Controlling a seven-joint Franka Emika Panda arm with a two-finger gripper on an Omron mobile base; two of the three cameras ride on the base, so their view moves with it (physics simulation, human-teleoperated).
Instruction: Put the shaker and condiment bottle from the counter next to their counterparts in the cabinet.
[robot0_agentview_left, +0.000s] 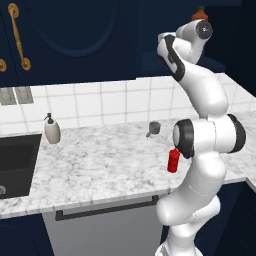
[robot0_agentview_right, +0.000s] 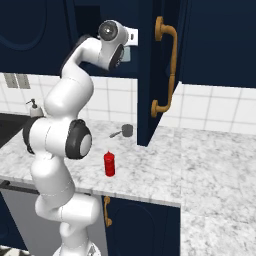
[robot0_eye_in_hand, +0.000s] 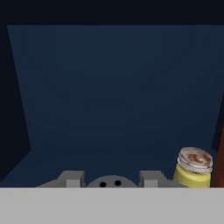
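The hand view looks into the navy cabinet (robot0_eye_in_hand: 113, 87). My gripper (robot0_eye_in_hand: 111, 179) is shut on the shaker (robot0_eye_in_hand: 109, 182); its grey, holed cap shows between the two fingertips (robot0_eye_in_hand: 73, 178), low over the shelf. The yellow counterpart shaker (robot0_eye_in_hand: 194, 169) with a pale cap stands just to the right of it, and a red-brown strip of the tall sauce bottle (robot0_eye_in_hand: 219, 157) lines the right edge. The red condiment bottle (robot0_agentview_left: 173, 161) (robot0_agentview_right: 109, 164) stands upright on the marbled counter (robot0_agentview_left: 100, 165) (robot0_agentview_right: 210, 170), near its front edge beside the arm.
A small grey cup with a handle (robot0_agentview_left: 154, 128) (robot0_agentview_right: 126, 131) sits near the backsplash. A beige soap dispenser (robot0_agentview_left: 52, 129) (robot0_agentview_right: 34, 107) stands beside the dark sink (robot0_agentview_left: 15, 165). The open cabinet door with a brass handle (robot0_agentview_right: 167, 65) hangs right of the hand.
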